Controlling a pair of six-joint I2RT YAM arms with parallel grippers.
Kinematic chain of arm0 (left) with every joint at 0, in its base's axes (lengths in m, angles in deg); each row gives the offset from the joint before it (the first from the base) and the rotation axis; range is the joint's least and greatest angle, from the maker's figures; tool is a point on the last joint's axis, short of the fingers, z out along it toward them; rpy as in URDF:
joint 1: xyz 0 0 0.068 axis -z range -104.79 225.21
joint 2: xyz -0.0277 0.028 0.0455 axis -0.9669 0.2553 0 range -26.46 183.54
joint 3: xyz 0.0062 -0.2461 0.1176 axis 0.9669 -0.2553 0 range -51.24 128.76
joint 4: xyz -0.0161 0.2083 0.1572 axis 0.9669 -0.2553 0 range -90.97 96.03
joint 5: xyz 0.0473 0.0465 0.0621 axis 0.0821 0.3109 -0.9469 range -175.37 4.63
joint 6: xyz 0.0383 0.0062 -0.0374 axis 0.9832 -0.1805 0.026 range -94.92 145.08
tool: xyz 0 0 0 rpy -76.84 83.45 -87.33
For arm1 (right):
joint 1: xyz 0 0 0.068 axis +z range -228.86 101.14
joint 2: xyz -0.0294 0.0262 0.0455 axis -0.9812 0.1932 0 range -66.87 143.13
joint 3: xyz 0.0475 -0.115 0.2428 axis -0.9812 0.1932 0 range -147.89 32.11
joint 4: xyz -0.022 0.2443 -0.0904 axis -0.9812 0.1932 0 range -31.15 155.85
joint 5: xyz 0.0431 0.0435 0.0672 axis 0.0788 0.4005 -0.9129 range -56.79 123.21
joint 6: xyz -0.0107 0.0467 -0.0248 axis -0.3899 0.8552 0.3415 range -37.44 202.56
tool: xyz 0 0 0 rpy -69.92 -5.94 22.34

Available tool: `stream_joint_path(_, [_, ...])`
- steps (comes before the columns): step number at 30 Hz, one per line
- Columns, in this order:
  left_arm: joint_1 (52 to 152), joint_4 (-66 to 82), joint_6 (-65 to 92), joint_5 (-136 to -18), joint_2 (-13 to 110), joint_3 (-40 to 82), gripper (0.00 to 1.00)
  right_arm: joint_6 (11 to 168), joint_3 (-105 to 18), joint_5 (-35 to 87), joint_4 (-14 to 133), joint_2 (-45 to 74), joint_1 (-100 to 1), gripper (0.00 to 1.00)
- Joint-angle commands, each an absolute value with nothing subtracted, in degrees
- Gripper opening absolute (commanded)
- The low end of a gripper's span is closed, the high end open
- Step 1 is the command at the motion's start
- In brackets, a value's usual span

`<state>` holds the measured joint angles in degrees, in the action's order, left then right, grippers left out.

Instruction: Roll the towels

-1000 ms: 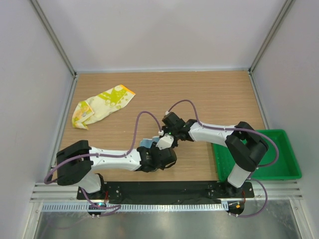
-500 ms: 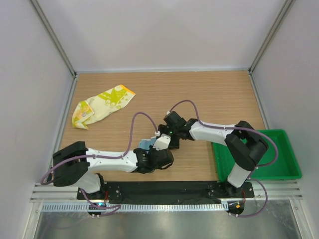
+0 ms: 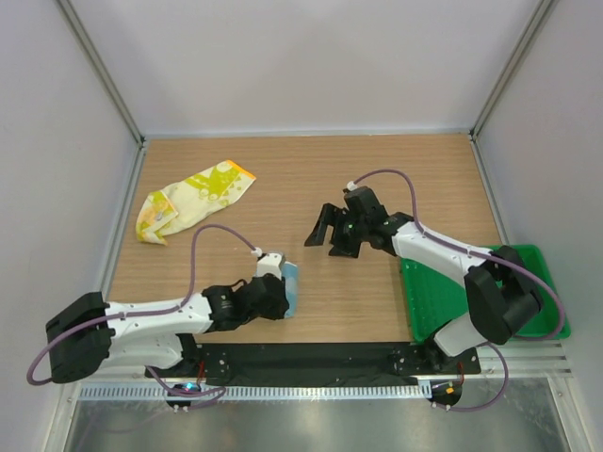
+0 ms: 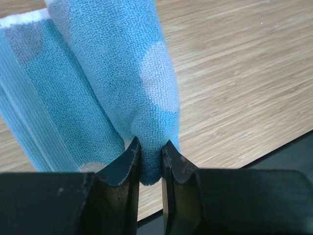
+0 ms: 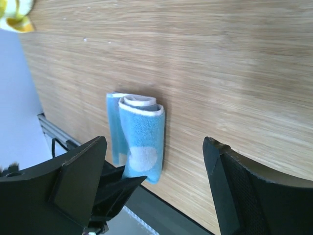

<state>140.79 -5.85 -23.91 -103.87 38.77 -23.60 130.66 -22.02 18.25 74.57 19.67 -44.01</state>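
The light blue polka-dot towel [image 3: 291, 285] lies rolled on the wooden table near the front edge. My left gripper [image 3: 279, 299] is shut on its near end. In the left wrist view both black fingertips pinch a fold of the blue towel [image 4: 132, 73], with the left gripper [image 4: 150, 148] low in the frame. My right gripper [image 3: 326, 241] hangs open above the table, to the right of and beyond the roll, apart from it. Between its spread fingers the right gripper [image 5: 155, 141] looks down at the blue roll [image 5: 142, 134]. The pale yellow towel [image 3: 193, 200] lies crumpled at the far left.
A green plastic tray [image 3: 544, 254] sits at the right front, partly under the right arm. The black base rail [image 3: 311, 358] runs along the near table edge just in front of the roll. White walls close in the table on three sides.
My right gripper has opened, let go of the blue towel and pulled away to the right. The left gripper has shut on the roll.
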Motion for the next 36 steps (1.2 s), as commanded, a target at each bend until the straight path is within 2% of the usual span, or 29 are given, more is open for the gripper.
stream_joint_path(1, [138.49, -2.15, -28.78, -98.91, 35.34, -27.68, 0.00, 130.20, -19.14, 14.50, 69.23, 16.72, -44.06, 0.87])
stream_joint_path(11, [134.62, 2.60, -42.14, -96.97, 22.33, -40.51, 0.00, 135.91, -5.08, 3.07, 44.64, 18.21, -43.62, 0.84])
stream_joint_path(16, [134.36, 2.60, -48.30, -98.11, 13.65, -46.40, 0.00, 137.41, -2.17, -0.53, 33.99, 21.28, -42.39, 0.83])
stream_joint_path(23, [134.36, -5.65, -54.28, -101.01, -0.78, -50.89, 0.00, 137.49, -2.08, -1.95, 23.35, 29.01, -38.61, 0.82])
stream_joint_path(29, [134.27, -15.40, -57.53, -102.15, -13.08, -54.41, 0.00, 139.25, -4.45, -2.56, 14.83, 38.41, -34.92, 0.76])
stream_joint_path(32, [134.27, -19.89, -58.68, -102.33, -15.91, -54.32, 0.00, 142.23, -4.98, -3.35, 8.50, 42.02, -33.87, 0.76])
stream_joint_path(36, [134.27, -22.80, -61.92, -101.01, -13.47, -54.41, 0.00, 146.01, -4.19, -3.79, 0.41, 44.31, -33.69, 0.75])
